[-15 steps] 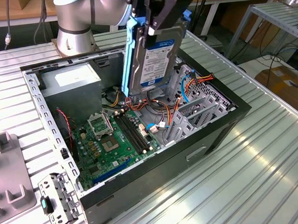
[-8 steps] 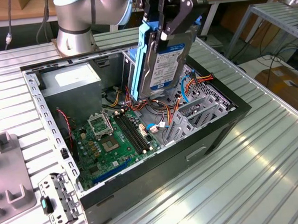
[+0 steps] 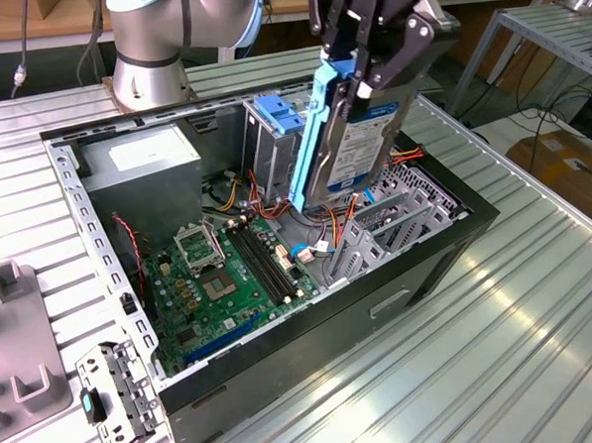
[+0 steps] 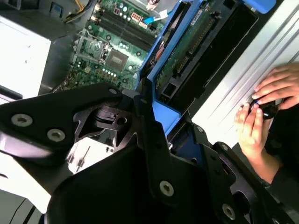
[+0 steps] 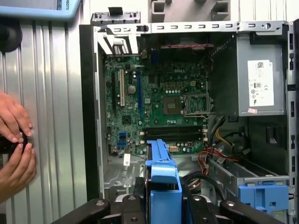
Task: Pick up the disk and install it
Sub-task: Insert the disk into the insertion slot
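Black gripper [image 4: 152,119] linkages sit closest to the lens in both wrist views. Fingers are closed narrow on the top end of the disk [image 3: 356,144], clamping its blue carrier frame (contact on both sides, per the exterior view). Disk hangs on edge, tilted, raised above the open computer case [image 3: 432,259]. Its lower end is over the grey drive bays [image 3: 395,211] toward the exterior view's right; whether it touches them, cannot tell. 1 tall grey cage [image 3: 263,159] topped by a blue latch stands just beside the disk, on the exterior view's left of it. Motherboard [image 3: 229,275] lies flat on the case floor, with the power supply [image 3: 139,160] in the far corner. Case rests on a ribbed metal table [image 3: 511,349]. 2 hands [image 5: 16,165] of a person rest on the table beside the case, touching a small dark object [image 4: 270,110] between them.
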Tool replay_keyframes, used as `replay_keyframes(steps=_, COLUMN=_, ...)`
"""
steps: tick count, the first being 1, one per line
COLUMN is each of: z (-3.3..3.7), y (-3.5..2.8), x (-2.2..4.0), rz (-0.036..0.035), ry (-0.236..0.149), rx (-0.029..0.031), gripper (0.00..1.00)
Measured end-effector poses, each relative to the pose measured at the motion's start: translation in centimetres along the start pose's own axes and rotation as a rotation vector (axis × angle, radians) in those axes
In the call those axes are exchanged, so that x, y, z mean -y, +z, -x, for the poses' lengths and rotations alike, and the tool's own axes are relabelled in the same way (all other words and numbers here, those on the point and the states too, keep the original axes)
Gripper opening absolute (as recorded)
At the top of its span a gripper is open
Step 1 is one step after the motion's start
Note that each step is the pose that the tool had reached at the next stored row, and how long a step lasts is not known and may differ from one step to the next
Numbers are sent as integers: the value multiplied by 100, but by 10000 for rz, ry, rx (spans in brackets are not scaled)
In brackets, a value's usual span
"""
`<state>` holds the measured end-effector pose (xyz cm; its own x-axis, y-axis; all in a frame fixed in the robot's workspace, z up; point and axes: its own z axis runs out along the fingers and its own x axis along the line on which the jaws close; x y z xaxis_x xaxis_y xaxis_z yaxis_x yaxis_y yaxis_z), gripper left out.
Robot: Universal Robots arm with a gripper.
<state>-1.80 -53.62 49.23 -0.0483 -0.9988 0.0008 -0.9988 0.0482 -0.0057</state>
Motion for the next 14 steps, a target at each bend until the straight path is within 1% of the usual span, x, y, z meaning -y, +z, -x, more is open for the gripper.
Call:
replay_keyframes(steps=1, z=-5, y=6, x=55, rz=0, ry=-1, rx=-1, gripper=36)
replay_keyframes(steps=4, z=-18, y=20, x=189, rz=1, ry=-1, rx=0, gripper=36)
replay_keyframes(steps=5, z=-29, y=29, x=269, rz=0, ry=-2, rx=0, gripper=36)
replay_keyframes(steps=7, z=-58, y=47, x=410, rz=0, ry=-6, rx=0, gripper=36)
replay_keyframes(steps=9, z=-89, y=58, x=455, rz=0, ry=-11, rx=1, gripper=36)
replay_keyframes(steps=11, z=-136, y=70, x=482, rz=0, ry=-22, rx=0, gripper=36)
replay_keyframes(steps=12, z=-173, y=81, x=504, rz=0, ry=-26, rx=-1, gripper=36)
replay_keyframes(steps=13, z=-195, y=93, x=551, rz=1, ry=-32, rx=-1, gripper=36)
replay_keyframes(steps=14, z=-201, y=119, x=656, rz=6, ry=-38, rx=1, gripper=36)
